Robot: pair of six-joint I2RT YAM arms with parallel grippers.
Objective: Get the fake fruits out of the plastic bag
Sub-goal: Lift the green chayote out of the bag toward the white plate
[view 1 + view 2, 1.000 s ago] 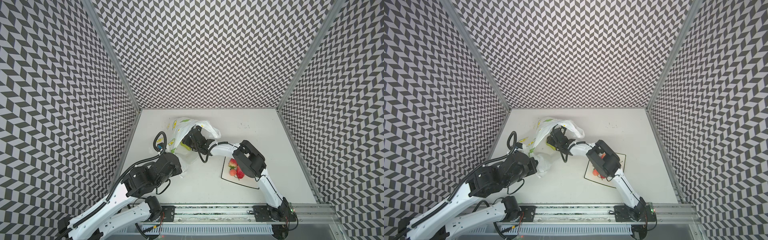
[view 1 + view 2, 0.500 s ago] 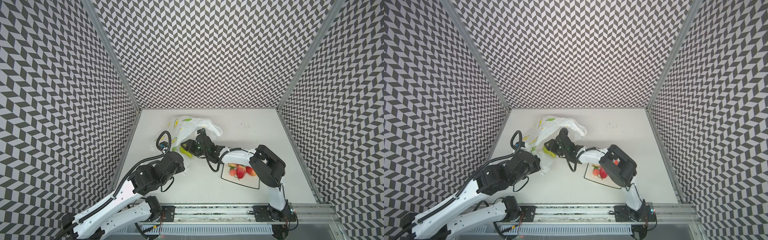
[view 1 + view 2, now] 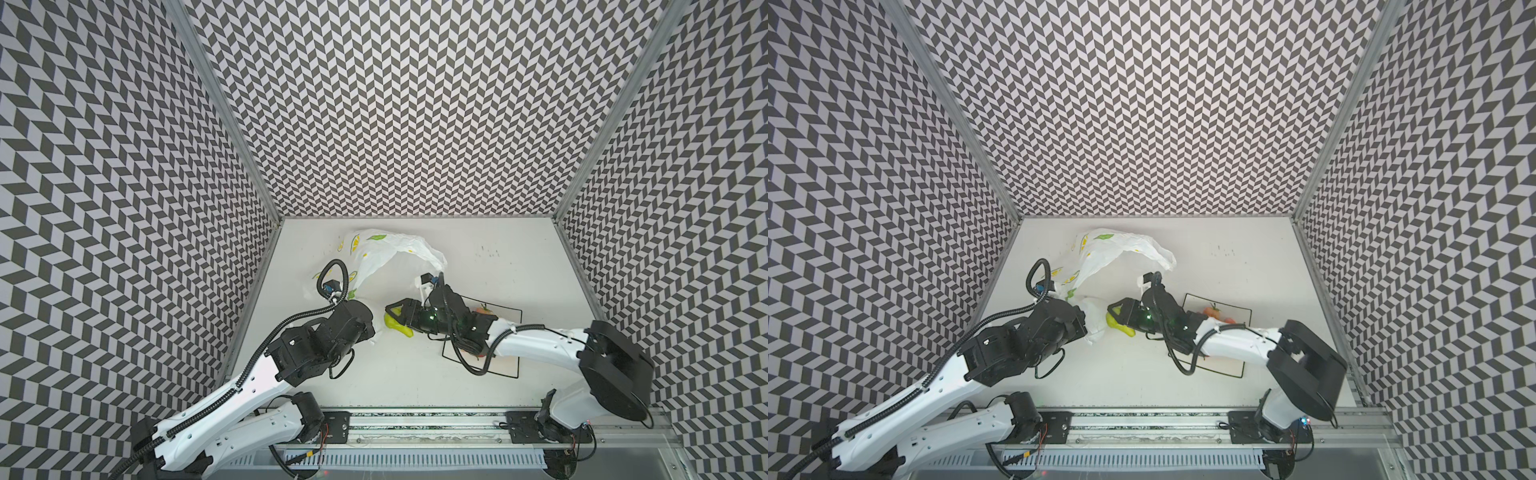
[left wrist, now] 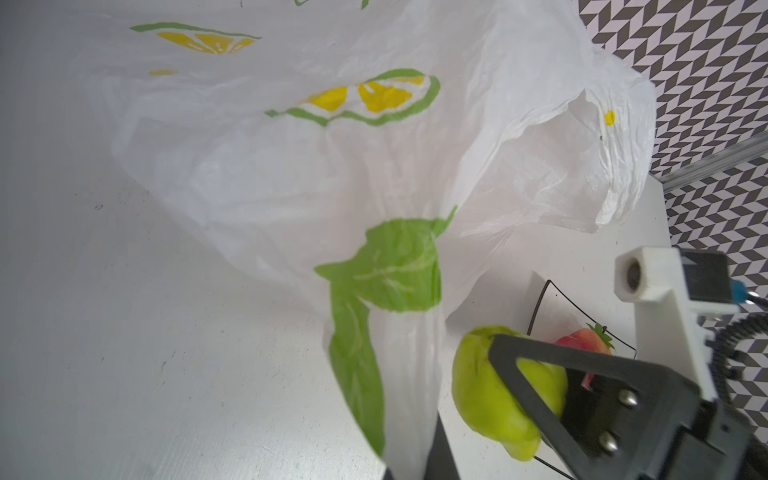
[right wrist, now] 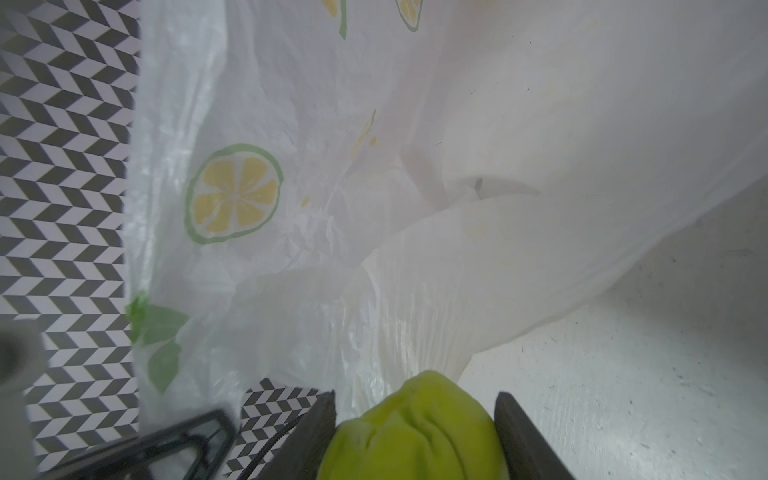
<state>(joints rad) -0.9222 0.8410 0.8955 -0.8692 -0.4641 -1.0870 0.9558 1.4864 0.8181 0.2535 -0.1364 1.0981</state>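
Just below the right gripper (image 5: 415,411), clamping the green fruit (image 3: 399,332), lies white tabletop (image 3: 415,382); chevron walls (image 3: 415,124) enclose it; left gripper (image 4: 409,465) pinches plastic bag (image 3: 386,249).

Enclosure seen from above. Three walls (image 3: 395,104) carry a black-and-white chevron pattern; bare metal posts (image 3: 222,104) mark the two far corners. The bench (image 3: 498,274) is matte white, with faint dark specks near its far right corner. A metal rail (image 3: 415,419) runs along the near edge. Lighting is even and diffuse.
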